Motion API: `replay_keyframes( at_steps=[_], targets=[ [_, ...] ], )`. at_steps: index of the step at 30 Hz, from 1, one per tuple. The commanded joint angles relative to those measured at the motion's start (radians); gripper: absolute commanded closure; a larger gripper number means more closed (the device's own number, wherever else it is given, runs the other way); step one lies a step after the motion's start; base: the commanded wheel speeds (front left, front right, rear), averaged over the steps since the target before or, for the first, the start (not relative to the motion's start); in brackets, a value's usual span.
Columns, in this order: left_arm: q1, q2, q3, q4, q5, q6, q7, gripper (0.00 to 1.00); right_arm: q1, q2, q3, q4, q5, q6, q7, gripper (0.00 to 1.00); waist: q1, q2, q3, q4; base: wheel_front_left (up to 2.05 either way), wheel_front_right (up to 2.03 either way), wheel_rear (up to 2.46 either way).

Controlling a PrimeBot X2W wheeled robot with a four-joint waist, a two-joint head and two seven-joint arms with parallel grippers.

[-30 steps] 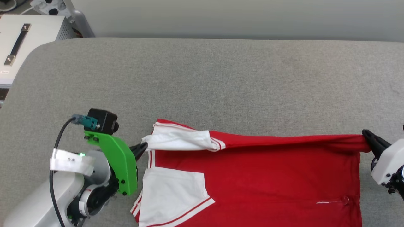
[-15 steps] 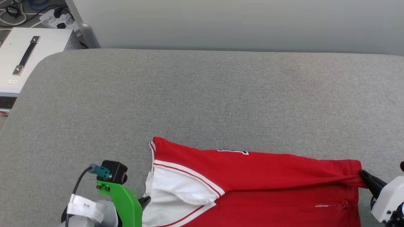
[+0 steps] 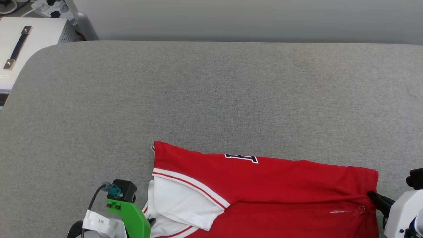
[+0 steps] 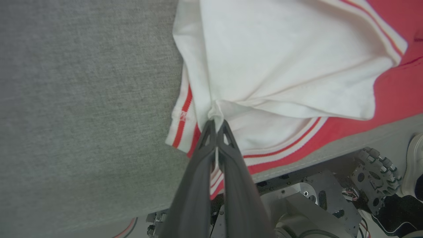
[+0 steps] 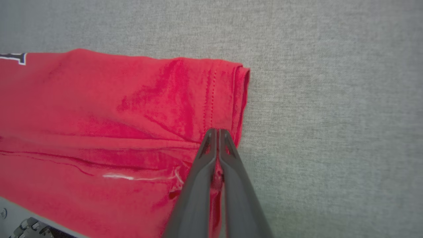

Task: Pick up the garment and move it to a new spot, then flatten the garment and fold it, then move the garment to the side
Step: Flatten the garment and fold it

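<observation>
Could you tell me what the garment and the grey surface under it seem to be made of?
The garment: probably smooth synthetic jersey knit; slight sheen, soft creases, stitched hem. The grey surface: apparently matte woven upholstery fabric; fine speckled weave, rounded padded-looking corner.

garment (image 3: 281, 178): smooth knit cloth, slight sheen. table cover (image 3: 211, 99): coarse woven fabric, matt. green bracket (image 3: 132, 218) lower left: matt plastic. left gripper (image 4: 216, 123): probably plastic, satin finish.
</observation>
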Motion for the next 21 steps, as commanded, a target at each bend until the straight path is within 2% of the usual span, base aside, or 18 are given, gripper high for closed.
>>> replay_keyframes(
  at_steps=[1, 6, 7, 8, 9, 16, 21],
  targets=[
    [-0.019, -0.006, -0.002, 0.012, 0.011, -0.007, -0.004, 1.00, 0.013, -0.003, 0.008, -0.004, -0.013, -0.001, 0.008, 1.00, 0.0000, 0.0000, 0.008, -0.002, 0.00, 0.00, 0.00],
    [-0.032, -0.020, -0.010, 0.048, 0.017, -0.022, -0.007, 1.00, 0.006, 0.000, 0.024, 0.008, -0.034, -0.001, 0.014, 1.00, 0.0000, 0.0000, 0.015, -0.002, 0.00, 0.00, 0.00],
    [-0.035, -0.022, -0.011, 0.053, 0.019, -0.023, -0.008, 1.00, 0.004, 0.002, 0.027, 0.011, -0.034, -0.001, 0.015, 0.90, 0.0000, 0.0000, 0.013, -0.001, 0.00, 0.00, 0.00],
    [-0.037, -0.025, -0.014, 0.060, 0.021, -0.025, -0.009, 0.35, 0.002, 0.004, 0.030, 0.014, -0.034, -0.001, 0.016, 0.01, 0.0000, 0.0000, 0.011, -0.001, 0.00, 0.00, 0.00],
    [-0.038, -0.026, -0.016, 0.064, 0.024, -0.027, -0.011, 0.00, 0.001, 0.006, 0.031, 0.017, -0.033, -0.001, 0.017, 0.00, 0.0000, 0.0000, 0.007, 0.000, 0.00, 0.00, 0.00],
    [-0.031, -0.037, -0.005, 0.085, 0.026, -0.022, -0.049, 0.00, 0.013, 0.001, 0.025, 0.019, -0.015, -0.001, 0.046, 0.00, 0.0000, 0.0000, -0.051, 0.003, 0.00, 0.00, 0.00],
    [-0.013, -0.040, 0.032, 0.055, 0.019, 0.004, -0.112, 0.00, 0.034, -0.003, -0.013, -0.023, -0.007, -0.001, 0.080, 0.00, 0.0000, 0.0000, -0.091, 0.001, 0.00, 0.00, 0.00]
  ],
)
